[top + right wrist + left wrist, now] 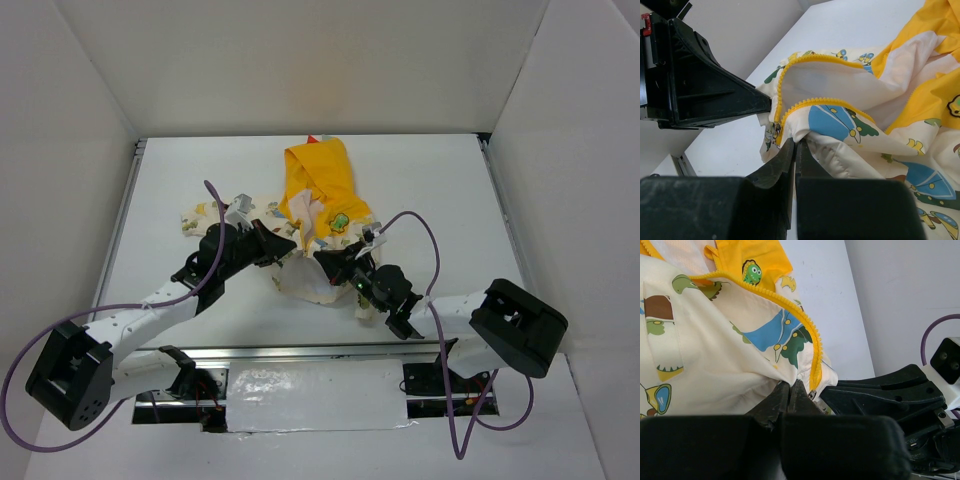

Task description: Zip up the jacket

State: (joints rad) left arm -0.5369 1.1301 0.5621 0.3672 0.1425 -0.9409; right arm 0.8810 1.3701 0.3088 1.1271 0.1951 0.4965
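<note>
Engage step: left gripper (790,388) and right gripper (794,145) each pinched jacket (318,182) hem by the open zipper (816,102); next likely needed ends mated.

There is one jacket (320,225) and one table (440,190). I count two arms (150,315), two grippers, the left gripper (790,390) and the right gripper (794,146), and two purple cables (410,213). The jacket has one hood (318,172) and one zipper (815,102).

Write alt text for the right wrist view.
The right gripper, shut, pinches the jacket at its hem beside the lower end of the yellow zipper, whose two rows of teeth spread apart. The left gripper meets the same corner from the picture's left side.
</note>
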